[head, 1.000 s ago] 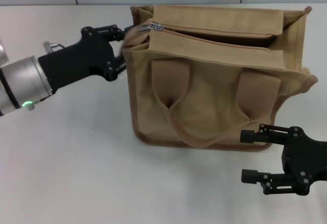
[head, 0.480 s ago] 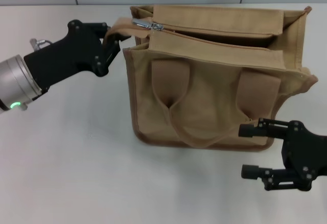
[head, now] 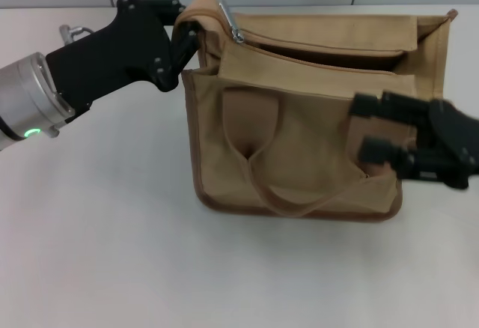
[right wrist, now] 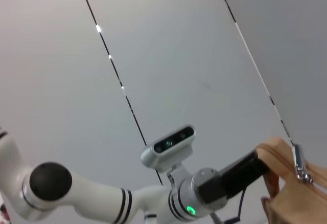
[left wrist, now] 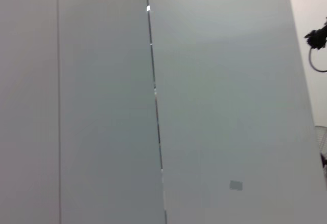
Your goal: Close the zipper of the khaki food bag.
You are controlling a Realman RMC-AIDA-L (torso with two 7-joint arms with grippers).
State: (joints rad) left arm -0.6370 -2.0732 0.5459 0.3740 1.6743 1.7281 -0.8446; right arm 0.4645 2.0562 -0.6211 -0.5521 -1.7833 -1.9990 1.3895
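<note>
Black left gripper (head: 182,34) pinched the boxy khaki canvas food bag's (head: 299,129) upper corner beside the silver zipper pull (head: 230,21); the right gripper (head: 374,126), jaws apart, hovered at the bag's front.

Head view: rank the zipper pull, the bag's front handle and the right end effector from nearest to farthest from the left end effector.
1. Zipper pull: at the bag's top left corner, beside the left end effector.
2. Front handle: drooping down the bag's near face.
3. Right end effector: at the bag's right side, farthest.
</note>
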